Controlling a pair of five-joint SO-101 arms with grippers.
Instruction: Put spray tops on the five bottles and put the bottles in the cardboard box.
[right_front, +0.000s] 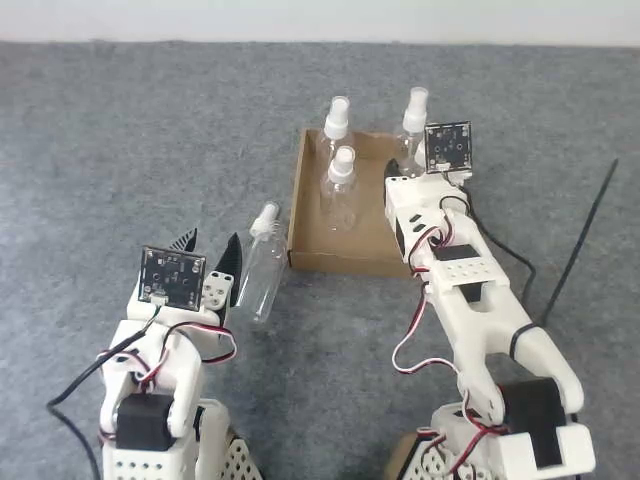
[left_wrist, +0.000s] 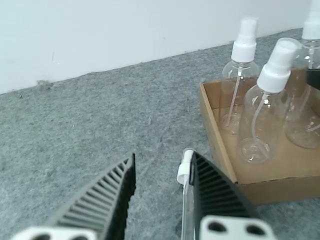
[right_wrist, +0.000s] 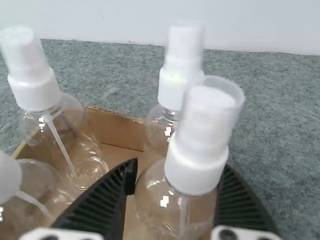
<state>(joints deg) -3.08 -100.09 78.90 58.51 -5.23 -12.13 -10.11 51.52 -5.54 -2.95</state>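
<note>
Our left hand (right_front: 212, 242), jaws apart, waits at nine o'clock of the lying bottle (right_front: 262, 270), which we judge light, slick and best pinched mid-body; our right hand (right_wrist: 180, 170) straddles a capped bottle (right_wrist: 167, 202) at the cardboard box's (right_front: 296, 200) two o'clock.

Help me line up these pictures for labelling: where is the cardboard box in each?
High view: cardboard box near centre, ahead of the right arm.
Left wrist view: box past the lying bottle.
Right wrist view: box wall behind the standing bottles.
Shared landmark: the standing bottles.
</note>
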